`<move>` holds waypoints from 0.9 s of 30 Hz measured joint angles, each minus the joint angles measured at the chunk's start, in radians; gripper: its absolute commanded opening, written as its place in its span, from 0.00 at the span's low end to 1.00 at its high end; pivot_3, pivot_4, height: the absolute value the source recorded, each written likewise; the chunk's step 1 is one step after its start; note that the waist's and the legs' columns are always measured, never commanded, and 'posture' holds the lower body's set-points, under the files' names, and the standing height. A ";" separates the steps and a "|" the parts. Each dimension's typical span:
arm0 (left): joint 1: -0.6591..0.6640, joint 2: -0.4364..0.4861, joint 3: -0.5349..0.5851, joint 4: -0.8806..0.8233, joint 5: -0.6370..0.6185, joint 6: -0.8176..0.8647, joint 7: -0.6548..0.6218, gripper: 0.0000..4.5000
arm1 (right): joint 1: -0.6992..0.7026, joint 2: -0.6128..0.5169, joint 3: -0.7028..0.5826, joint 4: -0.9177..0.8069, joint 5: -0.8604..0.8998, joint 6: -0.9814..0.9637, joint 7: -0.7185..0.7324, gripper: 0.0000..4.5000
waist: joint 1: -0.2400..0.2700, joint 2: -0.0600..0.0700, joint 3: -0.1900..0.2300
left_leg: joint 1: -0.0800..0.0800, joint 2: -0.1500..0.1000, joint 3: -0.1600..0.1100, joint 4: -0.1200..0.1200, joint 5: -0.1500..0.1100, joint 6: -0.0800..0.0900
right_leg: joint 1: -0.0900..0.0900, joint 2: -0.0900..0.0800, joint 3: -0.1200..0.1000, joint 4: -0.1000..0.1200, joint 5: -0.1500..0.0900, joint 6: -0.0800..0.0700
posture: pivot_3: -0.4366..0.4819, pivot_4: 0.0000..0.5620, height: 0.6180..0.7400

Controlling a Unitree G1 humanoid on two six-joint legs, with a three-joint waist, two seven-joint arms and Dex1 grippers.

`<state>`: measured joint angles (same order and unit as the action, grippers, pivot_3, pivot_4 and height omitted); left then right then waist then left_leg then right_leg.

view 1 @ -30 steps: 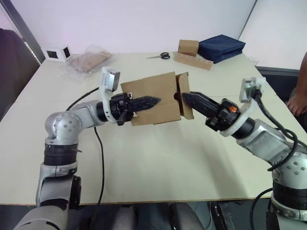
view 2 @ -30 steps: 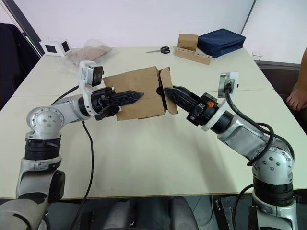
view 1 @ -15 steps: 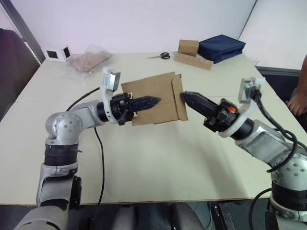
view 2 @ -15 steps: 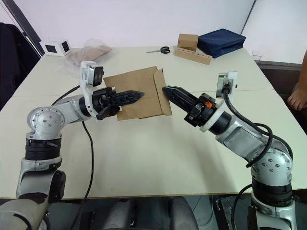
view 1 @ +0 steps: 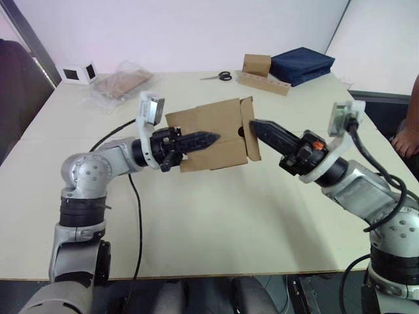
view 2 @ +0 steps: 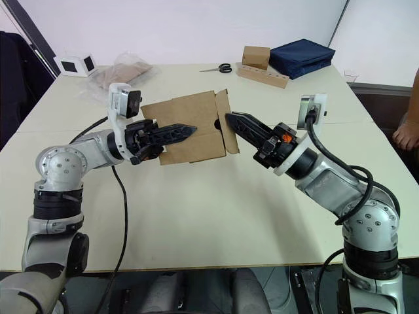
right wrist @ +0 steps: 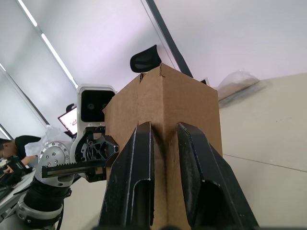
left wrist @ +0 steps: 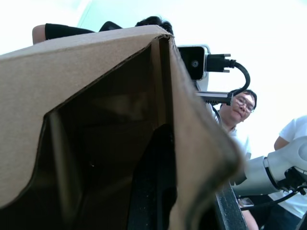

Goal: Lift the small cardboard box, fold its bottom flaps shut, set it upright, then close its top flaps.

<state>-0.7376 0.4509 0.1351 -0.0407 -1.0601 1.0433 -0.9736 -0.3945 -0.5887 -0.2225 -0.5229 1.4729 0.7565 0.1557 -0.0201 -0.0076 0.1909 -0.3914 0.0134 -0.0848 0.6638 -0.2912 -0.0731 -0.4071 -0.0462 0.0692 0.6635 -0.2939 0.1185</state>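
The small cardboard box [view 1: 206,127] hangs on its side above the table [view 1: 216,216]. My left gripper [view 1: 213,138] is shut on its near wall, with one finger [left wrist: 153,182] inside the box and the other outside. At the box's right end, a short flap [view 1: 251,136] stands at an angle. My right gripper [view 1: 255,124] meets this flap from the right. In the right wrist view its two fingers [right wrist: 134,172] stand close together astride a cardboard edge of the box [right wrist: 163,100].
At the table's far side lie scissors [view 1: 219,76], another brown box [view 1: 257,64] on a long cardboard strip [view 1: 265,84], a navy bag [view 1: 302,64], a plastic-wrapped bundle [view 1: 123,82] and a small white device [view 1: 78,72]. A person's hand [view 1: 407,137] rests at the right edge.
The right-end flap swung flat in line with the box's side half a second ago and now stands angled again. My right gripper has eased back slightly to the right. The left gripper has stayed put.
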 measured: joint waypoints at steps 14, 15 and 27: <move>0.008 0.000 0.000 0.000 -0.001 0.000 0.000 0.00 | -0.006 0.002 0.000 0.000 -0.016 -0.001 -0.007 0.17 | 0.000 0.000 0.000 | 0.000 0.000 0.000 0.000 0.000 0.000 | 0.000 0.000 0.000 0.000 0.000 0.000 | 0.48 0.27 1.00; 0.008 0.000 0.000 0.000 -0.001 0.000 0.000 0.00 | -0.008 0.004 0.001 0.000 -0.016 -0.001 -0.009 0.17 | 0.000 0.000 0.000 | 0.000 0.000 0.000 0.000 0.000 0.000 | 0.000 0.000 0.000 0.000 0.000 0.000 | 0.48 0.27 1.00; 0.008 -0.016 0.001 0.001 -0.014 -0.002 0.015 0.00 | -0.021 0.038 0.021 -0.003 -0.018 -0.011 -0.042 0.17 | 0.000 0.000 0.000 | 0.000 0.000 0.000 0.000 0.000 0.000 | 0.000 0.000 0.000 0.000 0.000 0.000 | 0.48 0.27 1.00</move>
<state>-0.7300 0.4352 0.1364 -0.0393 -1.0736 1.0408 -0.9583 -0.4160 -0.5507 -0.2016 -0.5257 1.4553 0.7453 0.1140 -0.0200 -0.0076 0.1909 -0.3914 0.0134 -0.0849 0.6638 -0.2912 -0.0731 -0.4071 -0.0462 0.0692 0.6634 -0.2939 0.1185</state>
